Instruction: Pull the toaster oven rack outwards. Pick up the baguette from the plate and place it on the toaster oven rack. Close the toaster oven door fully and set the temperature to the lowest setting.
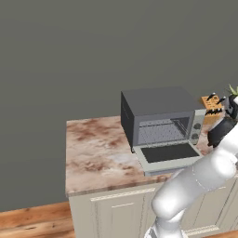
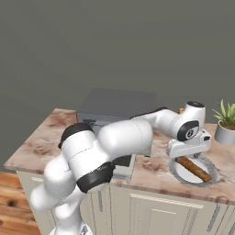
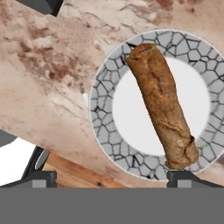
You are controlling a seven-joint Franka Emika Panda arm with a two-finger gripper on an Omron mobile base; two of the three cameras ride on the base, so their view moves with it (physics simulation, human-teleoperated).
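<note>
1. One arm only works here, and in the left base view it rises from the lower right toward the right end of the counter. The toaster oven stands on that counter with the door dropped flat toward the robot. The rack shows as a silver wire grid inside the cavity; I cannot tell how far it sits forward. A knife block stands just beyond the oven's right side.

2. Seen from the right base view, the gripper hangs directly over the plate, which lies on the counter to the right of the oven, near the front edge. The baguette lies on the plate, right beneath the claw, apart from it. A potted plant stands further back to the right.

3. Looking along the hand in the hand view, the baguette sits ahead of the two dark fingertips, which rise well apart at the bottom edge: the claw is spread wide and holds nothing. The loaf's long axis runs from upper left to lower right, slanted across the line between the tips, with its lower end near the right tip. My judgement is that the wrist needs a turn so the fingers straddle its narrow width. The loaf looks brown, rough-crusted and roughly cylindrical; the plate has a pale centre and a cracked grey rim.
</note>
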